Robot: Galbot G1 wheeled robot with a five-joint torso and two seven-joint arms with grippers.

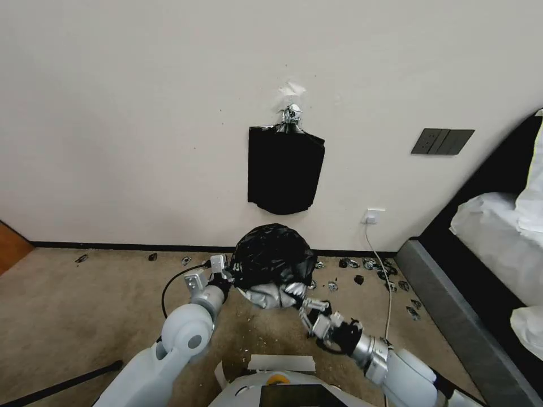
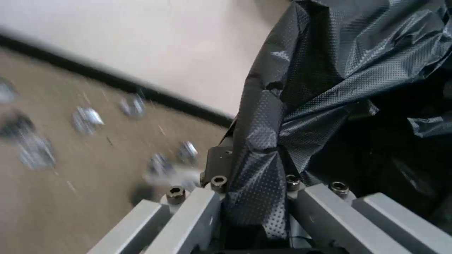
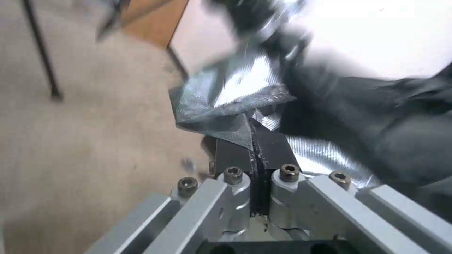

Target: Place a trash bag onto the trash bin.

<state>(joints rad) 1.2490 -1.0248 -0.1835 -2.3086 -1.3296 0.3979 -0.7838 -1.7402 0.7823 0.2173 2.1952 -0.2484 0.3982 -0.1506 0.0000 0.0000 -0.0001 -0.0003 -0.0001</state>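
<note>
The trash bag (image 1: 273, 257) is a wrinkly black billow with a silvery underside, held up over the carpet between both arms in the head view. My left gripper (image 1: 223, 272) is shut on its left edge. In the left wrist view the dotted film (image 2: 329, 88) runs down between the fingers of that gripper (image 2: 254, 169). My right gripper (image 1: 306, 303) is shut on the lower right edge. In the right wrist view a silvery fold (image 3: 226, 102) is pinched in the closed tips of that gripper (image 3: 254, 148). The trash bin is hidden.
A flat black bag stack (image 1: 285, 169) hangs from a metal clip on the wall behind. Foil-like scraps (image 1: 362, 264) litter the carpet along the baseboard. A white cable (image 1: 386, 282) drops from a wall socket (image 1: 373, 215). A bed (image 1: 498, 237) stands at the right.
</note>
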